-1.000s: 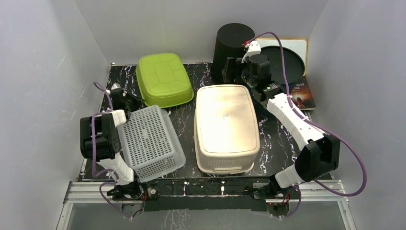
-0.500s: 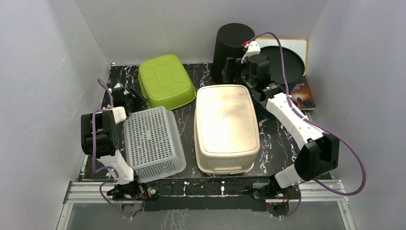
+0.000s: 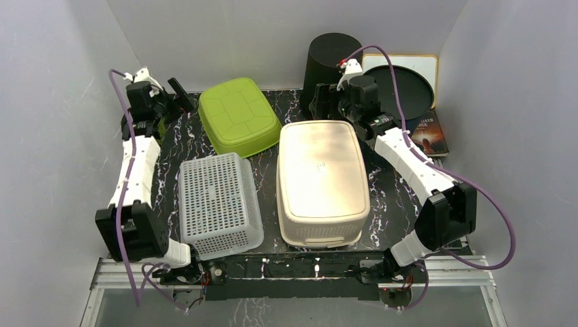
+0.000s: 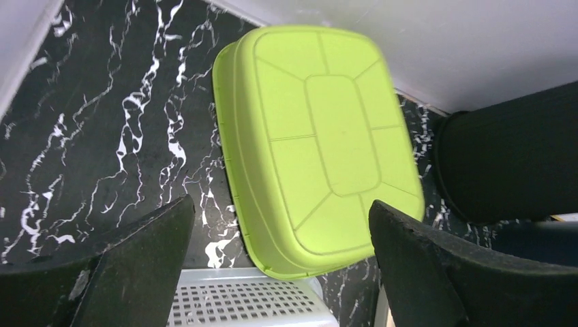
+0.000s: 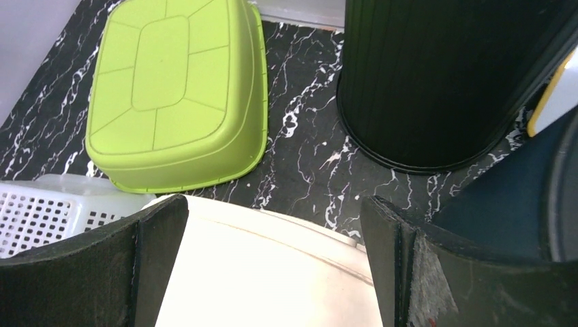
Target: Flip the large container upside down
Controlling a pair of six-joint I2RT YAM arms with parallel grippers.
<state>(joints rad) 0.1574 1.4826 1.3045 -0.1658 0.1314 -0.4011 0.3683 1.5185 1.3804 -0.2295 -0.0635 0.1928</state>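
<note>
Overhead from behind, wrists looking down (sharing green tub (image 4: 320, 150))

Glossy smooth plastic large container (image 3: 322, 178)

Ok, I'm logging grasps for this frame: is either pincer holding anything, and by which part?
Nothing is held. The left pincer hangs open above the green tub; the right pincer is open above the far end of the beige container.

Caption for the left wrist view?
Open left gripper above an upside-down green tub, white basket and black bin beside it.
</note>
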